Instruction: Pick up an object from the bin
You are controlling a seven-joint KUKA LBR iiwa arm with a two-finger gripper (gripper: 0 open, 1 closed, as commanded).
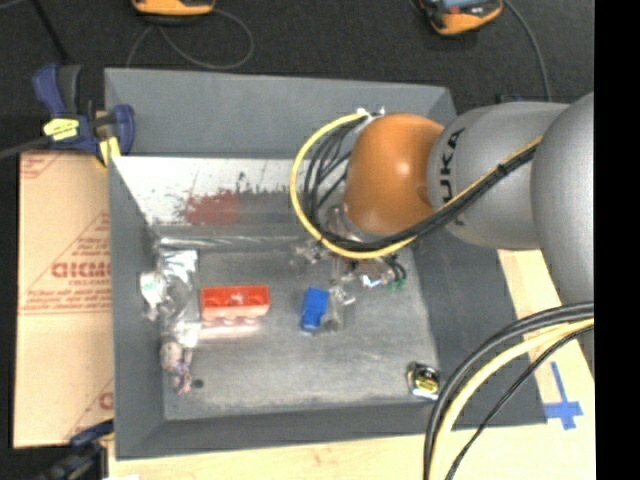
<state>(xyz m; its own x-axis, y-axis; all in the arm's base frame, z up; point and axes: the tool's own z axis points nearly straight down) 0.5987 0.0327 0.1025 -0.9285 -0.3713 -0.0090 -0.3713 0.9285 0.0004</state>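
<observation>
Approach step, we judge: pincer (341,290), whose spread we cannot tell, is just beside the small blue block (313,310) near the centre of the bin (300,413); next it must straddle the block.

You see a silver-grey arm (530,168) with black KUKA lettering (447,165), a glossy orange wrist cover (390,173), and looped yellow and black cables (297,183).

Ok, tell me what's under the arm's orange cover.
The gripper hangs there, beside a small blue object on the bin floor. The floor directly beneath the cover is hidden.
</observation>
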